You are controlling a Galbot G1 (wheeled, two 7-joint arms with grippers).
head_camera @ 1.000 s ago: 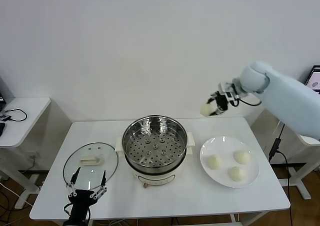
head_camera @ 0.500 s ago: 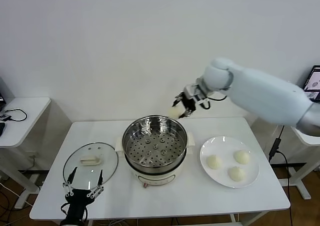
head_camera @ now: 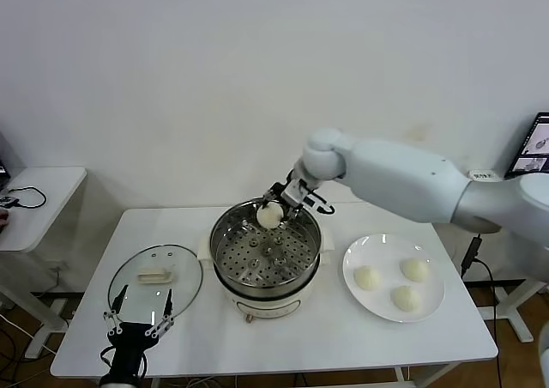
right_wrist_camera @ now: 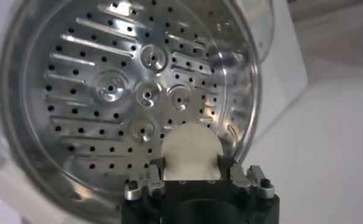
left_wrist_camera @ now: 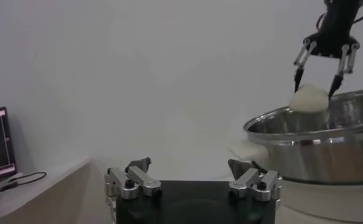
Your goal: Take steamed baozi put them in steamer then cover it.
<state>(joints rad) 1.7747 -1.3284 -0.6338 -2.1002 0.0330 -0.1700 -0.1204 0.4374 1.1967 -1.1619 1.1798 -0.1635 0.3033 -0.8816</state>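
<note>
My right gripper [head_camera: 273, 214] is shut on a cream-white baozi [head_camera: 269, 217] and holds it just above the far rim of the steamer [head_camera: 266, 249], a shiny perforated steel basket on a cream pot base. In the right wrist view the baozi [right_wrist_camera: 190, 152] sits between the fingers over the steamer's perforated floor [right_wrist_camera: 126, 97]. Three more baozi [head_camera: 367, 277] [head_camera: 415, 269] [head_camera: 406, 298] lie on the white plate [head_camera: 433, 306] to the right. My left gripper [head_camera: 137, 323] is open and empty at the table's front left edge.
The clear glass lid [head_camera: 155, 282] with a cream handle lies flat on the table left of the steamer, just behind my left gripper. A side table [head_camera: 39, 201] with a cable stands at far left. A screen [head_camera: 538, 137] stands at far right.
My right gripper has carried the baozi leftward and down, from high above the plate's far side to just over the steamer's far rim. The left gripper has barely shifted.
</note>
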